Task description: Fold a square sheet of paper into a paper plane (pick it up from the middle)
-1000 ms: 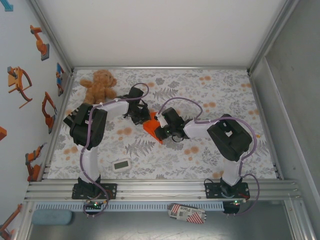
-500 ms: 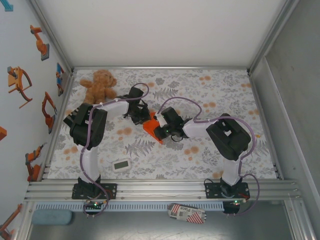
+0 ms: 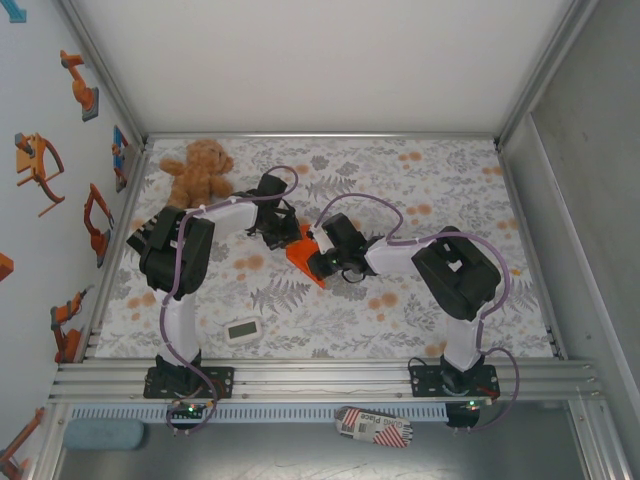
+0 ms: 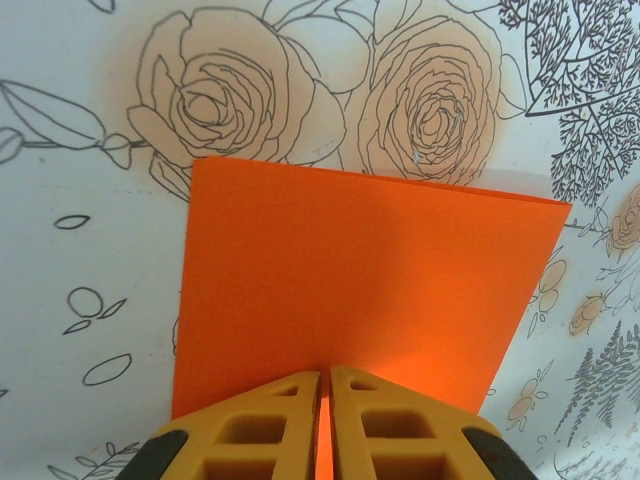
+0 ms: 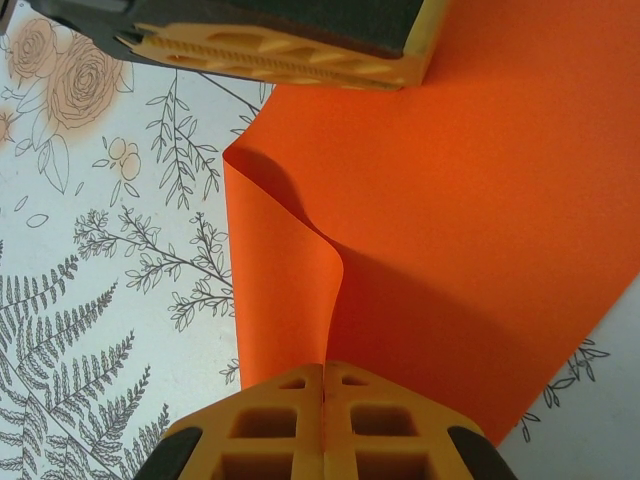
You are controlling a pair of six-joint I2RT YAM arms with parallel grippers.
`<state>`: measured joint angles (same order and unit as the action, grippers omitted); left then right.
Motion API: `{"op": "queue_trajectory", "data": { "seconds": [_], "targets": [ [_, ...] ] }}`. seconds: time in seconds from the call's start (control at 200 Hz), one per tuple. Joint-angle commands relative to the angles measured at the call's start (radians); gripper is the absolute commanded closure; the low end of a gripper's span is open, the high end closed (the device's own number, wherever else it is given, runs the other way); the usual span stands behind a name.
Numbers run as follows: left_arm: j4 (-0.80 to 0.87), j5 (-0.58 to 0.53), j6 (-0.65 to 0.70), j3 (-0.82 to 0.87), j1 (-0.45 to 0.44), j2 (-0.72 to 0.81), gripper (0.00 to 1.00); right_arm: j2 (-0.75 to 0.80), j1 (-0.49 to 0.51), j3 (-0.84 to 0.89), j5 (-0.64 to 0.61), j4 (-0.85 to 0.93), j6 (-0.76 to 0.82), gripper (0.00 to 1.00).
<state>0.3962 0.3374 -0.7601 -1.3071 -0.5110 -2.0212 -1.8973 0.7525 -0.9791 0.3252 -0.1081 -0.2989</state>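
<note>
Mid-table, both my tools were down on the square sheet of paper [image 3: 298,258]. The left gripper [image 4: 325,376] rested on the sheet toward one side and the right gripper [image 5: 323,368] nipped a raised ridge on the opposite side, the orange sheet lying mostly flat between them on the flowered table [image 3: 400,180]. By my reading the pickup was done. No nose, wings or dart shape showed yet, so nearly all the folding lay ahead.
</note>
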Motion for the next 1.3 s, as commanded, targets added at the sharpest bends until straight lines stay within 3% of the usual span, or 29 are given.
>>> {"op": "queue_trajectory", "data": {
  "seconds": [0.0, 0.305, 0.546, 0.776, 0.956, 1.292],
  "targets": [
    [0.063, -0.005, 0.021, 0.004, -0.008, -0.05, 0.89, -0.019, -0.008, -0.023, 0.012, 0.016, 0.007, 1.0],
    [0.061, 0.004, 0.015, -0.003, -0.009, -0.039, 0.88, -0.036, -0.007, -0.027, 0.009, 0.036, 0.007, 1.0],
    [0.012, 0.015, -0.037, -0.023, 0.014, 0.072, 0.8, -0.044, -0.007, -0.021, -0.004, 0.047, 0.0, 1.0],
    [-0.183, 0.04, -0.17, 0.212, 0.062, 0.253, 0.79, -0.043, -0.009, -0.018, -0.004, 0.036, -0.024, 1.0],
    [-0.391, 0.143, -0.259, 0.371, 0.048, 0.332, 0.81, -0.043, -0.011, -0.021, -0.009, 0.03, -0.053, 1.0],
    [-0.413, 0.134, -0.26, 0.421, -0.029, 0.276, 0.88, -0.054, -0.013, -0.032, -0.007, 0.035, -0.072, 1.0]
  ]
}}
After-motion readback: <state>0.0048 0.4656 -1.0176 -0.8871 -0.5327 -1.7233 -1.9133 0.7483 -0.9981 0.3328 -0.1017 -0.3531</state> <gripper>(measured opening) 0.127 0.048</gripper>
